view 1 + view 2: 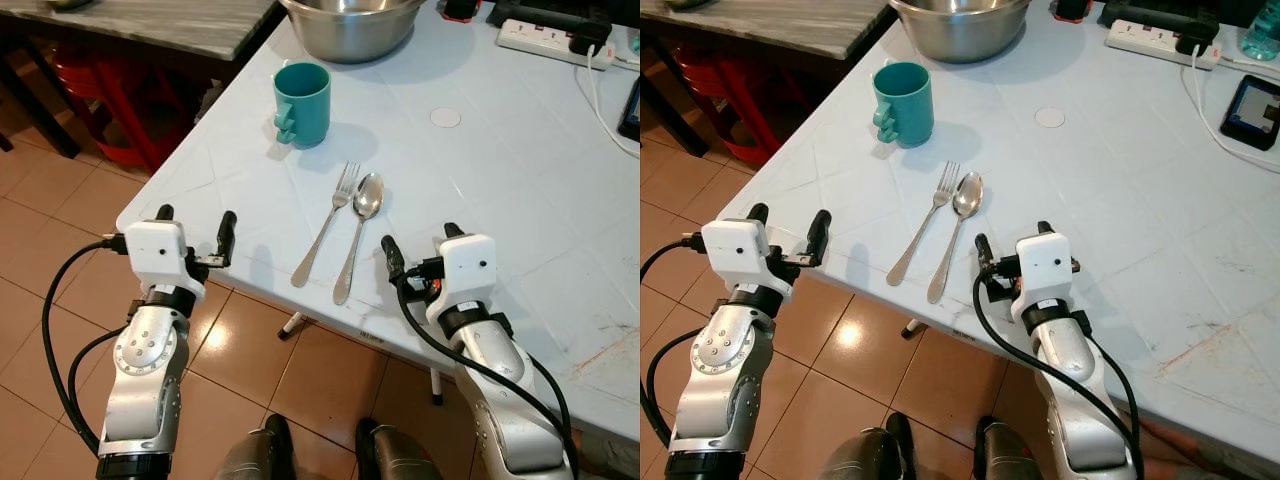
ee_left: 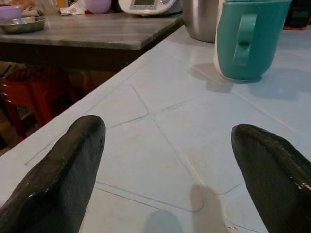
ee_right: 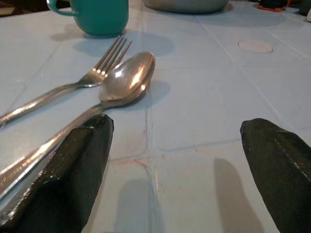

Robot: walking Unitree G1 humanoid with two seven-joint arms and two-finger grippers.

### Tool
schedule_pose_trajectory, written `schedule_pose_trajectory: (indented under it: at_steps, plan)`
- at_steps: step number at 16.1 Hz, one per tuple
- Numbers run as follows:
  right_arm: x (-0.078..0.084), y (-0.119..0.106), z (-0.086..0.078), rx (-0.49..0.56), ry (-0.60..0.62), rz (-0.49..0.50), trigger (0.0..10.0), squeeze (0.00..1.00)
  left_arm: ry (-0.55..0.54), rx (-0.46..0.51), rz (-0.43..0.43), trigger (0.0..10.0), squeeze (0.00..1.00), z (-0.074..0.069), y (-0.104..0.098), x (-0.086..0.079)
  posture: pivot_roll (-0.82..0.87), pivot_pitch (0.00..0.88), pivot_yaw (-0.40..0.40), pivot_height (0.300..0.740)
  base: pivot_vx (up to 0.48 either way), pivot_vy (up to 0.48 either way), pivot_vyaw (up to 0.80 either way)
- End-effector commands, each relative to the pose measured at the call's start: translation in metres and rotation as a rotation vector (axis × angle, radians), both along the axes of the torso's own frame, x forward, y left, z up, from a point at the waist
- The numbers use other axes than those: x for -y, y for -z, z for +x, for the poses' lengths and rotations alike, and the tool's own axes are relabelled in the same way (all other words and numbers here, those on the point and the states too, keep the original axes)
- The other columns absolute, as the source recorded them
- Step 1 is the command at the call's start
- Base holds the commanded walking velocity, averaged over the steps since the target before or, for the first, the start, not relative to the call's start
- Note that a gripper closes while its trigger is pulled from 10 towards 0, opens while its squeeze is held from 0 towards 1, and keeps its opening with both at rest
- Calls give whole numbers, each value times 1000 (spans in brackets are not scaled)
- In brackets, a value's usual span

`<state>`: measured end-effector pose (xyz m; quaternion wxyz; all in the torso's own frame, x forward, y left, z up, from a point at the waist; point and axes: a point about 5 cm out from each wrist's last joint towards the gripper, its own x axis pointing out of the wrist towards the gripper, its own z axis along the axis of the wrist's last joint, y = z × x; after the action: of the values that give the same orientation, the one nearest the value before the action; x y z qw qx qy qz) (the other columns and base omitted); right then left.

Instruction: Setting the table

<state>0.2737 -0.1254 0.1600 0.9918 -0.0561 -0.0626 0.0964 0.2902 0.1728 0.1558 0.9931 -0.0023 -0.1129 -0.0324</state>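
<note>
Both silver arms reach up from the bottom of the left eye view, over the brown tiled floor (image 1: 40, 300). At the near edge of the pale blue table (image 1: 520, 200), the left gripper (image 1: 195, 232) sits by the corner with its fingers spread and nothing between them. The right gripper (image 1: 420, 250) rests a little farther in, fingers likewise parted and empty, just right of the cutlery handles. Between the two grippers lie a fork (image 1: 328, 222) and a spoon (image 1: 358, 234), side by side and almost touching. Their long axes run from the near edge away from the robot, leaning slightly rightward, with tines and bowl pointing toward the far side. Beyond them stands an upright teal mug (image 1: 302, 103), handle turned toward the left gripper; what is in it cannot be told. A steel bowl (image 1: 352, 24) sits at the far edge, its inside hidden.

From the right eye view, a white power strip (image 1: 1155, 40) and a dark phone (image 1: 1252, 110) lie well off to the right.

Along the left wrist view, two black fingers (image 2: 58, 179) stand wide apart over bare tabletop, the mug ahead.

Along the right wrist view, the fingers (image 3: 68, 170) are wide apart; the spoon's handle passes right beside one of them, though contact cannot be told.
</note>
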Motion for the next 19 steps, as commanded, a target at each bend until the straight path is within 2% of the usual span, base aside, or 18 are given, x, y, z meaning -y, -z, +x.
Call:
schedule_pose_trajectory:
  at_steps: [1, 3, 7, 16, 19]
  plan:
    - [0, 3, 0, -14, -6, 18, 10000, 0, 8, -12, 19, 10000, 0, -2, -1, 1, -149, 231, 49, 740, 0, 0, -475]
    - [-2, 3, 0, -13, -6, 25, 10000, 0, 30, -15, 30, 10000, 0, 0, -2, 2, -149, 231, 54, 740, 0, 0, -800]
    - [-3, 3, -1, -13, -3, 32, 10000, 0, 31, -31, 34, 10000, 0, 4, -3, 4, -148, 239, 63, 740, 0, 359, -800]
    - [-3, 1, -1, 7, -3, 27, 10000, 0, 49, -41, 10, 10000, 0, 7, 0, 20, -154, 240, 62, 740, 0, 464, 0]
    - [-2, -1, 0, 15, 4, 25, 10000, 0, 64, -23, 12, 10000, 0, 6, -3, 25, -153, 240, 61, 740, 0, 0, 0]
